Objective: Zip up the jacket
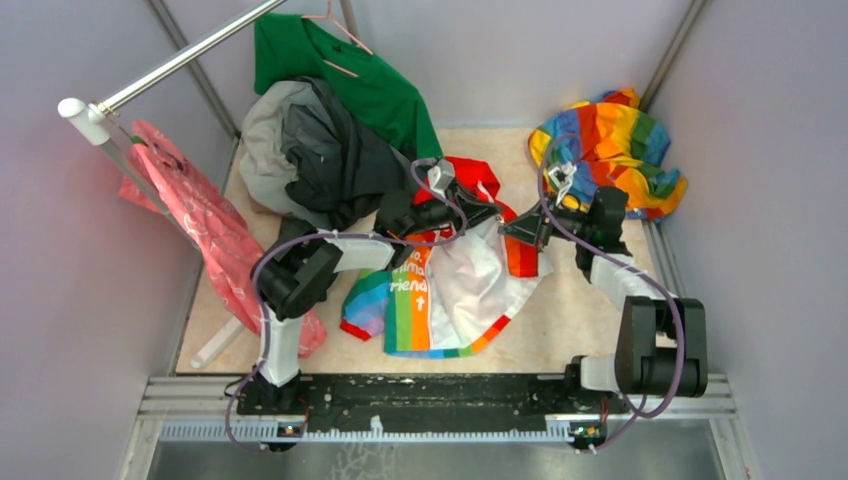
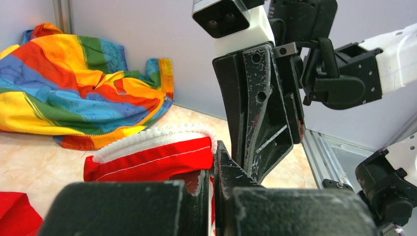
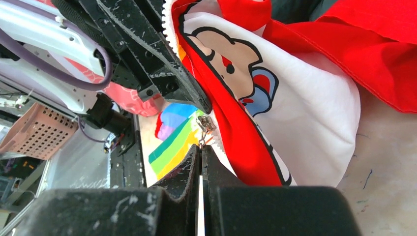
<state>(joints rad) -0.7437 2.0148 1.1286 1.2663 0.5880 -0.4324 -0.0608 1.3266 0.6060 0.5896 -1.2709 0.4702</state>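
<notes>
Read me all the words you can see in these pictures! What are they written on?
"friend": white letters on a rainbow-striped panel of the jacket, seen from the top camera and only just readable.
Letters above that word: only partly readable, something like "anima"; below it is a white cross.
Both wrist views: no words at all, only a cartoon face printed on the jacket's white cloth.

The jacket (image 1: 470, 285) is white with rainbow stripes and red trim; the cloth (image 1: 620, 140) is broadly rainbow-banded.
</notes>
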